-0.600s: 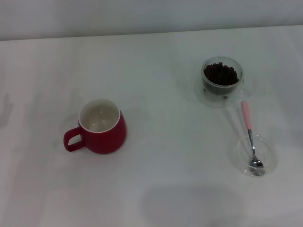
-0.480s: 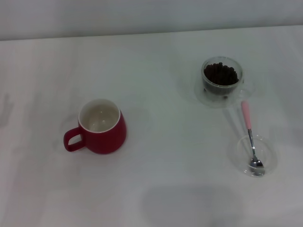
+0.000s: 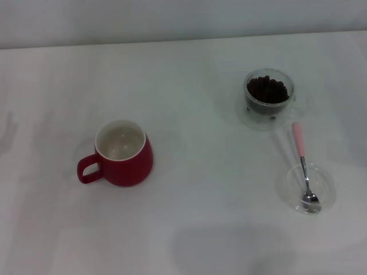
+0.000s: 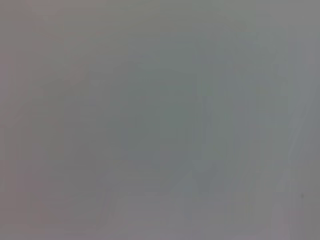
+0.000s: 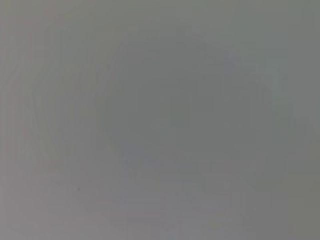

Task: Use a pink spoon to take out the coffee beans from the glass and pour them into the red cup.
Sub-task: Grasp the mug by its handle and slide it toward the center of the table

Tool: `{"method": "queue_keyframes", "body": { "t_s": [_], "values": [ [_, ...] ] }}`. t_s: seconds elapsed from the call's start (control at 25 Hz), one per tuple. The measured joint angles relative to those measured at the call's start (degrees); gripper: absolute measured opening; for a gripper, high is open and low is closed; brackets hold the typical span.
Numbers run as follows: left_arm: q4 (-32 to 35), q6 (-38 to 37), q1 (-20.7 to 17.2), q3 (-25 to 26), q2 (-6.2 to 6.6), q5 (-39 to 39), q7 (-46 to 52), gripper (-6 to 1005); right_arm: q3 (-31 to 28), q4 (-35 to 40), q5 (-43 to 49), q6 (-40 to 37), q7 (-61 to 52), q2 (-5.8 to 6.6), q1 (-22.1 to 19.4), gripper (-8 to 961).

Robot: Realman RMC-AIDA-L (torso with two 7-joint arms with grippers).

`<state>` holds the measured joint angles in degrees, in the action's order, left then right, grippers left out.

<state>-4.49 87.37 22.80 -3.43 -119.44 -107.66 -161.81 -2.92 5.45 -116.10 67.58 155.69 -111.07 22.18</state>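
A: What is sitting on the white table (image 3: 189, 217)?

B: The red cup (image 3: 122, 153) is sitting on the robot's left side. It is standing up straight, and its handle is pointing to the left. Its white inside is showing.

A: And where is the glass (image 3: 268, 97) sitting?

B: It is standing far back on the right side, well apart from the red cup. The coffee beans (image 3: 266, 90) are lying inside it in a dark heap, close to the top.

A: Where is the pink spoon (image 3: 303, 165) lying?

B: It is lying just in front of the glass. Its shiny bowl is resting in a small clear dish (image 3: 310, 188), and its pink handle is sticking out over the rim, pointing back at the glass.

A: What are the grippers doing?

B: Neither gripper is showing in the head view. Both wrist views are showing only plain grey, but the fingers are apart on both grippers.
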Motion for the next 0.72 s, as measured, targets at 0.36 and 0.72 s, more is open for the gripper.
{"method": "queue_keyframes", "body": {
  "t_s": [0.36,0.72],
  "values": [
    [-0.1,-0.2,0.0,-0.2,0.0,0.0,0.0,888,0.0,0.0,0.0,-0.1,0.0,0.07,0.1,754],
    [-0.2,-0.3,-0.1,-0.2,-0.09,0.0,0.0,887,0.3,-0.1,0.0,-1.2,0.0,-0.07,0.3,753]
  ]
}}
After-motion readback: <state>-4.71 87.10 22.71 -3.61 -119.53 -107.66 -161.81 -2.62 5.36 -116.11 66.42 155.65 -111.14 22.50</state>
